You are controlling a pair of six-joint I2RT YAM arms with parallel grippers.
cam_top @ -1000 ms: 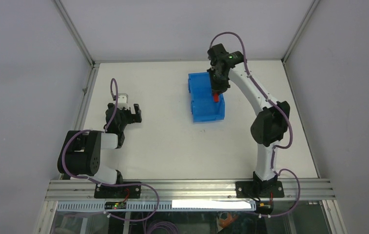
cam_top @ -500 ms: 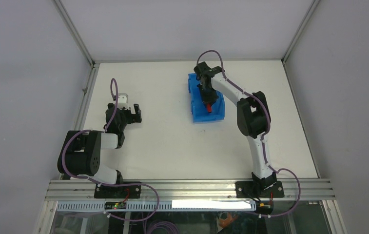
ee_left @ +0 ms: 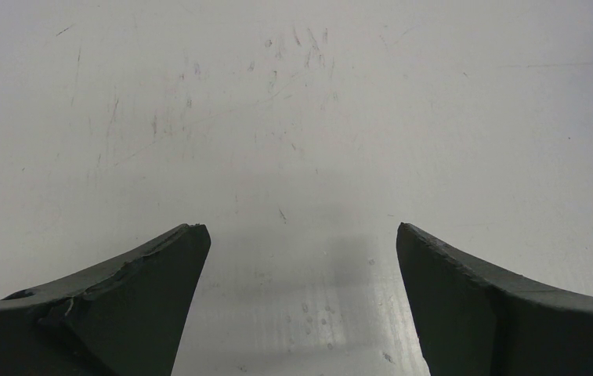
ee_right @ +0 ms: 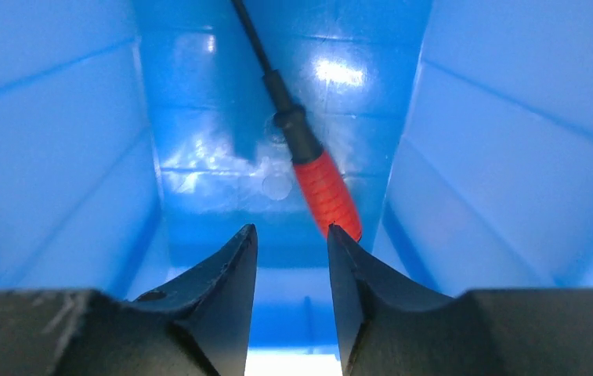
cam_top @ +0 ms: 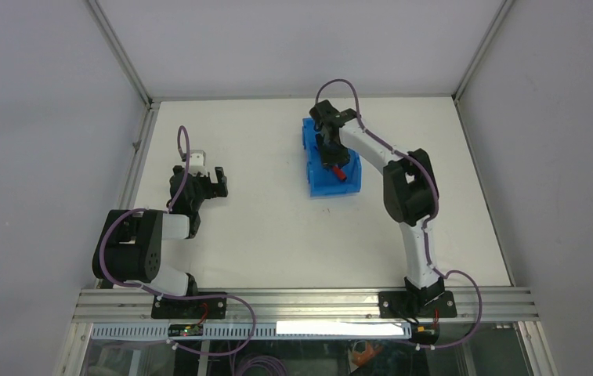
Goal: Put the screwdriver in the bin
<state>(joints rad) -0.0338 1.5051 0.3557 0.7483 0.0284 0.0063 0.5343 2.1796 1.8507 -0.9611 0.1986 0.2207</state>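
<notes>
Blue plastic all round in the right wrist view: bin (ee_right: 58, 157) walls at left and right of frame, floor across the middle. On that floor, lying loose, screwdriver (ee_right: 320, 188), red handle at lower centre, black shaft running off toward the upper centre edge. Right gripper (ee_right: 291, 231) low inside the bin, jaws parted a little with only blue showing between them, pinching nothing. Handle end just beside the right-hand fingertip; touching or not, cannot tell. From above, sits at upper centre of frame, over the bin, with a spot of red just below the fingers.

Left gripper (ee_left: 301, 235) at mid-left of the top view, jaws spread wide over bare, scratched table (ee_left: 293, 94), holding nothing, well apart from the bin.

Judging from this, drop as good as made; step in hand the let-go and retreat. To do it well:
- Spread the jaws a little more before lifting, to avoid dragging the handle along.
- Lift straight up between the walls, not sideways; with walls close on both sides, likely risk of nudging or tipping a light bin.
- Keep off the handle end beside the fingertip; risk there of rolling or flicking the screwdriver.
- Swing back toward the bottom of the frame only once above the rim.
- Leave the left arm parked.
</notes>
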